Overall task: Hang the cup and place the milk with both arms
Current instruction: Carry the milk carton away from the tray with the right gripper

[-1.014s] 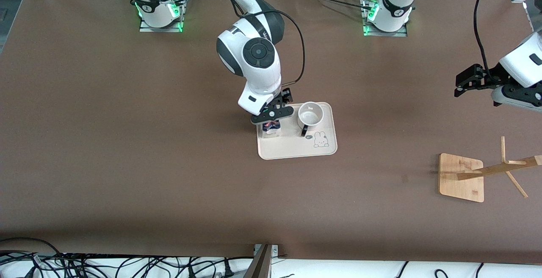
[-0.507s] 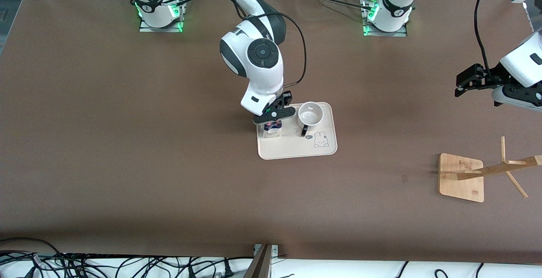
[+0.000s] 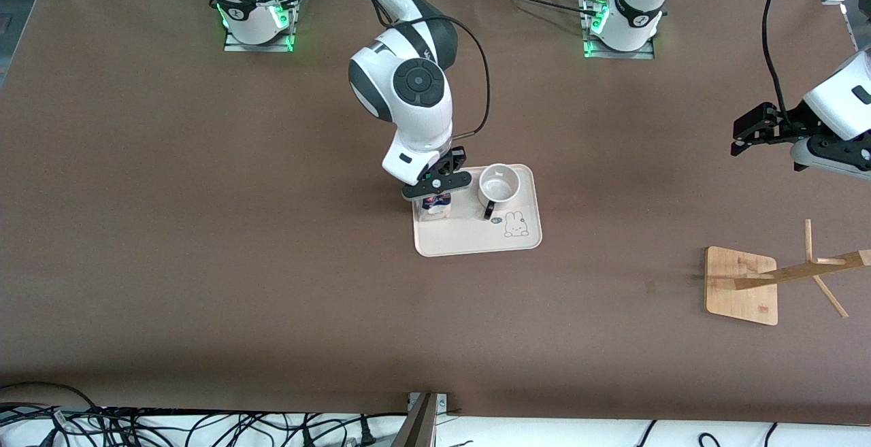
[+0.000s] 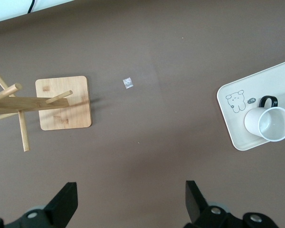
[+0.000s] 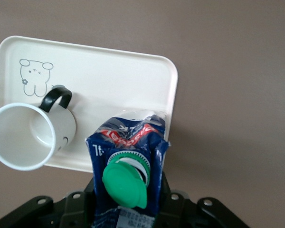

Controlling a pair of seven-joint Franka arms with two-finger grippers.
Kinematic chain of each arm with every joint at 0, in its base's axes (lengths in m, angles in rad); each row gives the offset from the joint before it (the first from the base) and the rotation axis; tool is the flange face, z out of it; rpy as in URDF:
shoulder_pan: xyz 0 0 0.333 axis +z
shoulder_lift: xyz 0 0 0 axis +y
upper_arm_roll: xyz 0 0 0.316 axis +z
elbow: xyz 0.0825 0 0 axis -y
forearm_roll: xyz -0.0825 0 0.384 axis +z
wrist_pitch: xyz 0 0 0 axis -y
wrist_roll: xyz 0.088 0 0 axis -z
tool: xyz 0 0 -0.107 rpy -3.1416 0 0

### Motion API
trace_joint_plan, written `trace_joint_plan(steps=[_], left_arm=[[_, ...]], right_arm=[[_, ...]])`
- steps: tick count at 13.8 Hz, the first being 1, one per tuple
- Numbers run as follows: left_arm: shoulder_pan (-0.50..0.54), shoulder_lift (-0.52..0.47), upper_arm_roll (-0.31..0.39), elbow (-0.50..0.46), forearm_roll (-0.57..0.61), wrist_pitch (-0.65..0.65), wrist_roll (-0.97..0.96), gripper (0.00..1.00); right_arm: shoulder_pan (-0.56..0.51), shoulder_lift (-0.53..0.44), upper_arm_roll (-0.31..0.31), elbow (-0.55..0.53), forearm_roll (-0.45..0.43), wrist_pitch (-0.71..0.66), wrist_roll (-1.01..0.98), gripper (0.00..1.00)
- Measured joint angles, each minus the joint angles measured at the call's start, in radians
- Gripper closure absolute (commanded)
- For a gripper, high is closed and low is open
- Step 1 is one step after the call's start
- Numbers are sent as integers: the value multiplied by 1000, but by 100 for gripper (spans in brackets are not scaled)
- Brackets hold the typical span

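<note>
- The right gripper (image 3: 435, 195) is sitting at the nine o'clock edge of the cream tray (image 3: 476, 246), near the middle of the surface (image 3: 204, 229), with its jaws pinching the milk (image 3: 435, 207) on both sides just under the green cap (image 5: 126, 183).
- The right wrist view is showing the carton's lower end over the tray's rim rather than well inside it; whether it is resting on the tray or just lifted clear cannot be told.
- The step in hand is looking like the milk's pick-up, with the placing yet to come.
- The next move is calling for a straight lift that is clearing the tray's raised rim, with the carton kept upright.
- The cup (image 3: 498, 187) is standing upright on the tray, close to the milk at its three o'clock, its black handle (image 3: 489, 210) pointing to six o'clock toward the front camera.
- The wooden rack (image 3: 776, 280) is standing well apart from the tray, at four o'clock from it, toward the left arm's end.
- The left gripper (image 3: 752, 130) is waiting in the air above the surface, at twelve o'clock from the rack, its jaws spread wide and holding nothing.
- Hanging the cup is not yet begun; it is calling for the left arm to be reaching to the tray and taking the cup.
</note>
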Motion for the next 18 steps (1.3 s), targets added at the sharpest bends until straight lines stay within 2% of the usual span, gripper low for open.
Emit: trace_joint_plan(steps=[3, 7, 11, 14, 18], left_arm=[[0, 0, 0, 0, 0, 0, 1, 0], [0, 0, 1, 0, 0, 0, 1, 0], [1, 0, 2, 0, 0, -4, 1, 0], [-3, 1, -4, 0, -1, -39, 1, 0], [-45, 50, -33, -17, -8, -224, 1, 0]], right_arm=[[-52, -83, -9, 12, 19, -86, -42, 50], [-198, -179, -41, -26, 41, -151, -241, 49], [-355, -223, -120, -148, 96, -151, -468, 49], [-372, -261, -212, -267, 102, -117, -544, 49], [-370, -337, -278, -486, 103, 18, -626, 45]])
